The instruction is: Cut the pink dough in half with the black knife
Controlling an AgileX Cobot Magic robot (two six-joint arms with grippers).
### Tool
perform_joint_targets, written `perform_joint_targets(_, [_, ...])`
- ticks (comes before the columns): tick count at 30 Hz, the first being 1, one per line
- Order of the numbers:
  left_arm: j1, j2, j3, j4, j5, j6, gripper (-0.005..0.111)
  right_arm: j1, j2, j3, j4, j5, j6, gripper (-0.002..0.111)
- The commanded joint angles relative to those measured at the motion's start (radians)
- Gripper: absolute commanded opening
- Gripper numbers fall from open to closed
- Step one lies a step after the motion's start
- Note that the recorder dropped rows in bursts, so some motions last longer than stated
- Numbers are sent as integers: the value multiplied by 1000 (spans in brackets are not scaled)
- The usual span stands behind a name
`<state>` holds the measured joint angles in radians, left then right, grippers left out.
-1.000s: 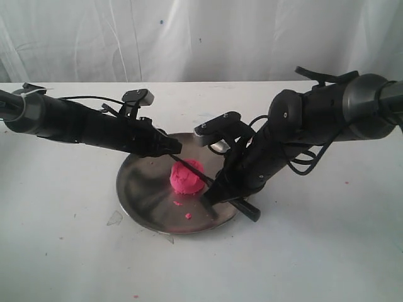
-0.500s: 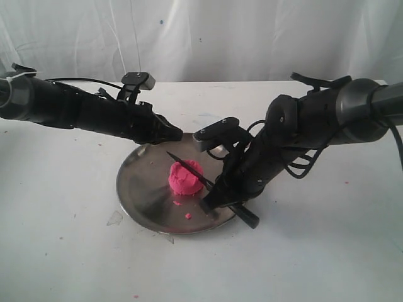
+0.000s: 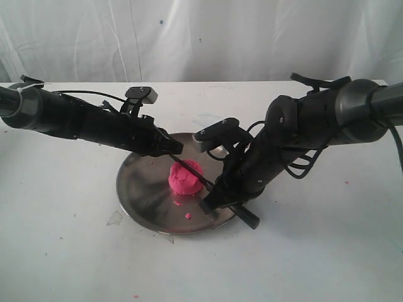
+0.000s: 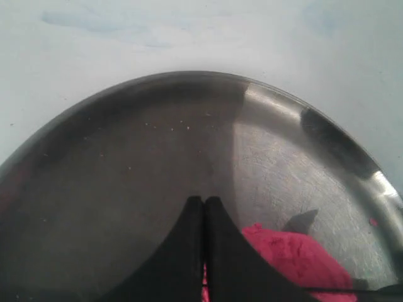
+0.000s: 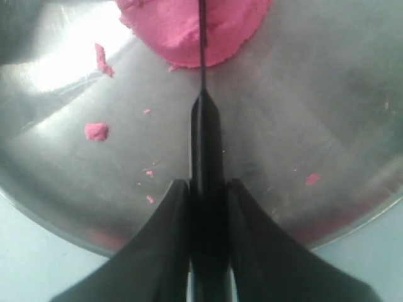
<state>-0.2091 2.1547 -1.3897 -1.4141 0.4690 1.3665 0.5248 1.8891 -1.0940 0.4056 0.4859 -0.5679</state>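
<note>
My right tool (image 5: 204, 189) is clenched on the handle of the black knife (image 5: 203, 135), the handle pinched between both fingers (image 5: 165, 248) with the blade running straight out ahead. In the exterior view the knife (image 3: 192, 171) lies tilted across the top of the pink dough (image 3: 185, 178), tip toward ten o'clock and handle toward four o'clock. The dough (image 5: 195, 28) is a single rounded lump resting near the middle of the steel plate (image 3: 141, 189), which stands on the white table (image 3: 69, 239). Small pink crumbs (image 5: 96, 131) lie on the plate around six o'clock of the lump. My left tool (image 4: 204, 207) is pressed shut with nothing between its tips, poised over the plate (image 4: 126, 138) at about ten o'clock of the dough (image 4: 293, 251), close to the knife's tip.
</note>
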Motion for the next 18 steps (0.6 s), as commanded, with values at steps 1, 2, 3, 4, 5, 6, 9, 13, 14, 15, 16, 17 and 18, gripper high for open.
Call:
perform_joint_targets(1, [-3,11,6,-1,29,-3,0,3,-4,-1,0,5,-10,0])
perform_joint_targets(2, [-3,17,6,3,26,-3,0,3,-4,-3,0,5,-10,0])
perform_joint_targets(3, [-3,21,6,3,26,-3,0,3,-4,-3,0,7,-10,0])
perform_joint_targets(4, [-3,29,6,3,28,-3,0,3,-4,-3,0,9,-10,0])
perform_joint_targets(5, [-3,34,6,3,32,-3,0,3,-4,-3,0,9,-10,0])
perform_joint_targets(6, [-3,41,6,3,32,-3,0,3,-6,-3,0,9,-10,0])
perform_joint_targets(9, [-3,60,6,3,35,-5,0,3,-17,-3,0,9,-10,0])
perform_joint_targets(13, [-3,65,4,3,32,-5,0,3,-22,-3,0,9,-10,0])
perform_joint_targets(14, [-3,58,2,3,30,-5,0,3,-22,-3,0,9,-10,0])
perform_joint_targets(15, [-3,46,2,3,20,-2,0,3,-22,-3,0,9,-10,0])
perform_joint_targets(16, [0,33,2,3,10,-2,0,3,-22,-3,0,9,-10,0])
perform_joint_targets(17, [0,20,2,3,2,-2,0,3,-22,-3,0,9,-10,0])
perform_joint_targets(18, [4,-1,2,5,-14,-2,0,3,-22,-3,0,9,-10,0])
